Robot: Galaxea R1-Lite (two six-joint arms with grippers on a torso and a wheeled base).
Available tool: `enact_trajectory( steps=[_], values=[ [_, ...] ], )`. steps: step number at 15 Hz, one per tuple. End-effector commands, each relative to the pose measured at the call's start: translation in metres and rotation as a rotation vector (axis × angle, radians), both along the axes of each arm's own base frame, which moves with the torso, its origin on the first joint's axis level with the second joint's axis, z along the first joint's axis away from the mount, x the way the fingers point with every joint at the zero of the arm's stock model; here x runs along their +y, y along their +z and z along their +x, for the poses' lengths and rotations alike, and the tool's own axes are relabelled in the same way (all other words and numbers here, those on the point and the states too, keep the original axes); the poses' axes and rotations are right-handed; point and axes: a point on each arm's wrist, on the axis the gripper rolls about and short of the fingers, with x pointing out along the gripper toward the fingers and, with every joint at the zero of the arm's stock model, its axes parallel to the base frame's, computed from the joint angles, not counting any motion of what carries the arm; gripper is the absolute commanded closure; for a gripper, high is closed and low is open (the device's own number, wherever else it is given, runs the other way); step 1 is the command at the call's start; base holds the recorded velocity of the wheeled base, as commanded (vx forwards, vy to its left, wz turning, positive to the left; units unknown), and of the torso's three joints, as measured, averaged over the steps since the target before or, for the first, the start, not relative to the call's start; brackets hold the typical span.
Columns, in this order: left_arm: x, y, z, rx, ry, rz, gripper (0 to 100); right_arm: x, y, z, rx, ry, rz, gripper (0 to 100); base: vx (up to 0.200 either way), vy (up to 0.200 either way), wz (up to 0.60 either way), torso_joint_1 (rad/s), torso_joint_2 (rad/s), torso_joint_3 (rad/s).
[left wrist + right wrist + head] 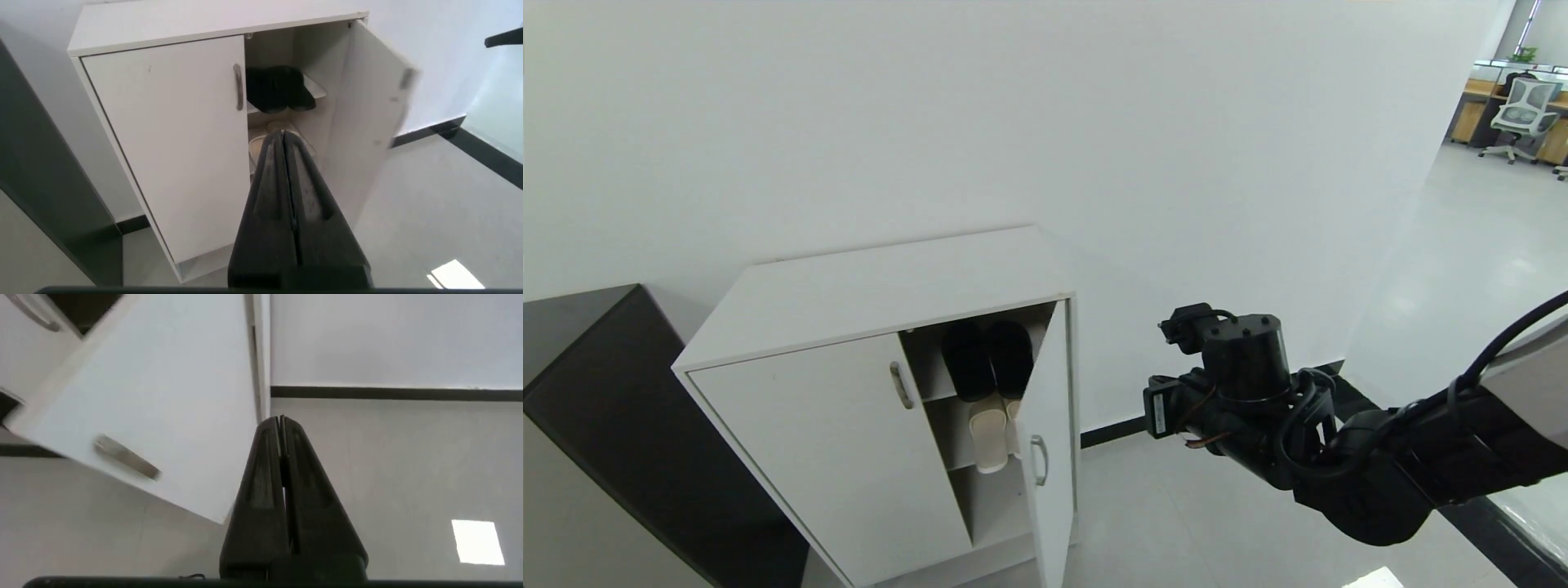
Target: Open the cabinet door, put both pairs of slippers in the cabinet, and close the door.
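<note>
White cabinet (874,286) against a white wall (1094,122); left door (833,457) shut, right door (1045,425) half open; black slippers (988,359) sit high inside, beige slippers (990,437) just below them; left gripper (283,135), fingers together, faces the opening; right gripper (282,423), fingers together, hangs near the open door.

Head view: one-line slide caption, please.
White two-door cabinet, right door ajar, black slippers shelved above beige slippers; right gripper apart from door.

White cabinet (874,286), right door (1049,384) ajar, black slippers (988,359) above beige slippers (988,429) inside.
</note>
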Motion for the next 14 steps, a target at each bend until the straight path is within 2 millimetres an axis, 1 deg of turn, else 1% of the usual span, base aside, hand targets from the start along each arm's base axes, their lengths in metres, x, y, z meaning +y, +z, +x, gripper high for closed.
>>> enact_trajectory(
  steps=[1,3,6,8,10,14],
  values=[
    [0.0,0.0,0.0,0.001,-0.001,0.0,100,0.002,0.006,-0.006,-0.013,0.014,0.01,100,0.0,0.0,0.0,0.0,0.0,0.0],
    [0.0,0.0,0.0,0.001,-0.002,0.0,100,0.005,0.004,-0.008,-0.009,0.023,0.008,100,0.0,0.0,0.0,0.0,0.0,0.0],
    [0.0,0.0,0.0,0.001,-0.002,0.0,100,0.013,0.002,-0.017,-0.012,0.066,0.013,100,0.0,0.0,0.0,0.0,0.0,0.0],
    [0.0,0.0,0.0,0.001,-0.001,0.0,100,0.014,0.001,-0.019,-0.024,0.085,0.003,100,0.0,0.0,0.0,0.0,0.0,0.0],
    [0.0,0.0,0.0,0.001,-0.002,0.0,100,0.015,-0.003,-0.023,-0.018,0.099,-0.019,100,0.0,0.0,0.6,0.005,0.0,0.0],
    [0.0,0.0,0.0,0.001,-0.001,0.0,100,0.015,-0.003,-0.023,-0.015,0.103,-0.016,100,0.0,0.0,0.6,0.005,0.0,0.001]
  ],
)
